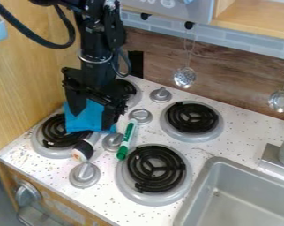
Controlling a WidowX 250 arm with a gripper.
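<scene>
The black gripper (91, 122) hangs over the left side of the stove, its two fingers spread apart. A bright blue cloth (89, 115) shows between and behind the fingers, partly over the rear of the front-left burner (44, 148); whether the fingers touch it, I cannot tell. Just in front of the cloth, a small white item with a dark band and orange marks (83, 150) lies tilted beside that burner. To the right of the gripper, a green and white marker (127, 139) lies among the knobs with its green cap towards the front.
More coil burners stand at front right (156, 168), back right (192, 118) and behind the gripper. Grey knobs (84, 175) rise between them. A metal sink (210, 170) is at lower right, a wooden wall at left. Metal ladles (184, 77) hang along the back wall.
</scene>
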